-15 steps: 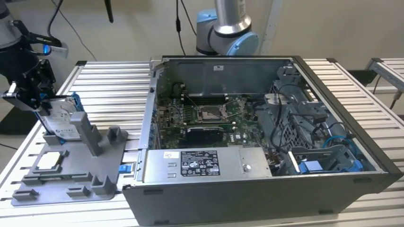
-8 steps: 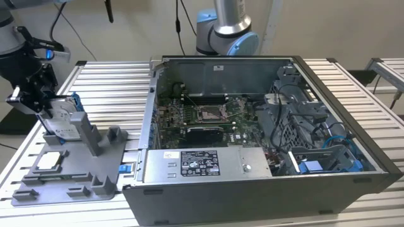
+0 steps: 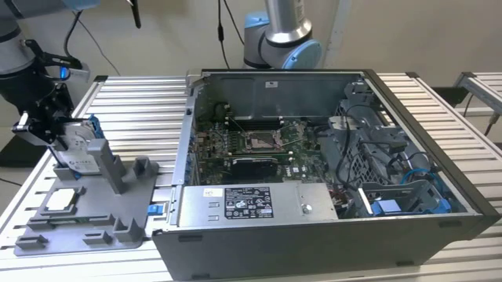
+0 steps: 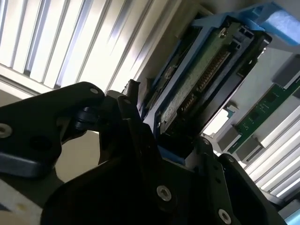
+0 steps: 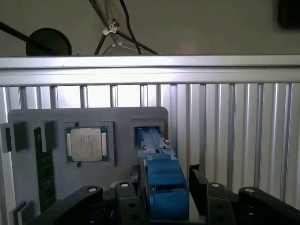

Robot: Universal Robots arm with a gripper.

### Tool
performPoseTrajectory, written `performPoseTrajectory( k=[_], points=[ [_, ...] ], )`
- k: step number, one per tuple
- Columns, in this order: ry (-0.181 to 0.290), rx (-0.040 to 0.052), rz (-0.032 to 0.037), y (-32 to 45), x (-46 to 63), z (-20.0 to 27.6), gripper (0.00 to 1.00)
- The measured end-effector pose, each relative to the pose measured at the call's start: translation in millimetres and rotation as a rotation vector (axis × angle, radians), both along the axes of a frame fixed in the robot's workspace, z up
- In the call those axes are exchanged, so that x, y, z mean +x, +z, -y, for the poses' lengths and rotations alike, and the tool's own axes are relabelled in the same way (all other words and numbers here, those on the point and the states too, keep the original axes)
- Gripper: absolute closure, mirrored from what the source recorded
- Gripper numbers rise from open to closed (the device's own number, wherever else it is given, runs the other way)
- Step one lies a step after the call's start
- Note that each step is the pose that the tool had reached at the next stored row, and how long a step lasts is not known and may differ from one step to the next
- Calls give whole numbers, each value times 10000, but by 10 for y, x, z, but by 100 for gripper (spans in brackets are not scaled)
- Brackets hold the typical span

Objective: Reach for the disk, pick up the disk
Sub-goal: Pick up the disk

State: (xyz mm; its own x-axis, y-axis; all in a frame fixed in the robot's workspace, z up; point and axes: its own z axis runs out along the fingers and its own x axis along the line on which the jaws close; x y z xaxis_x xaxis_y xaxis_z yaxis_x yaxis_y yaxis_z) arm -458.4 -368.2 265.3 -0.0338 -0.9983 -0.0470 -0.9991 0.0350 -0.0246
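My fingers [image 5: 197, 182] stand one on each side of the disk [image 5: 161, 180], spread only a little wider than it. In the first wrist view a thin pale sliver shows between one finger and the blue frame, so I am around the disk without a grip on it. In the second wrist view the disk [image 4: 197, 82] shows its circuit side and a row of connector pins, with its blue frame running down between my black fingers [image 4: 133, 117].

In the exterior view the disk [image 3: 79, 144] stands on edge in a slot of the grey fixture plate [image 3: 94, 220], near the exterior view's left, its white label towards the camera. A square processor chip [image 5: 89, 144] lies flat in a recess of the same plate, and a green memory stick [image 5: 44, 164] lies in a groove just in front of the chip.

The plate rests on a tabletop [image 3: 133, 106] of pale ribbed aluminium slats, bright with light. An open computer case [image 3: 259, 252] sits on it at the exterior view's right of the plate, its motherboard [image 3: 259, 141] exposed. Behind the case stands another arm's base [image 3: 278, 35] with blue caps. The room's wall [image 5: 211, 28] is plain and pale, with dark cables [image 3: 223, 29] hanging before it. A second slatted tabletop [image 3: 482, 82] stands at the exterior view's far right.
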Motion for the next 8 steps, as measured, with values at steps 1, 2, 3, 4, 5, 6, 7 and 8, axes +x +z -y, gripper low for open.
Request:
performPoseTrajectory(
  k=[1, 2, 3, 4, 5, 6, 7, 8],
  points=[
    [0, -1, -1, 0, 0, 0, 0],
    [0, -1, -1, 0, 0, 0, 0],
    [0, -1, -1, 0, 0, 0, 100],
    [0, 0, 0, -1, 0, 0, 100],
    [0, 1, 1, -2, 0, 0, 100],
    [0, 1, 1, -2, 0, 0, 100],
    [0, 1, 0, -1, 0, 0, 100],
    [0, 0, 0, -2, 0, 0, 100]
  ],
)
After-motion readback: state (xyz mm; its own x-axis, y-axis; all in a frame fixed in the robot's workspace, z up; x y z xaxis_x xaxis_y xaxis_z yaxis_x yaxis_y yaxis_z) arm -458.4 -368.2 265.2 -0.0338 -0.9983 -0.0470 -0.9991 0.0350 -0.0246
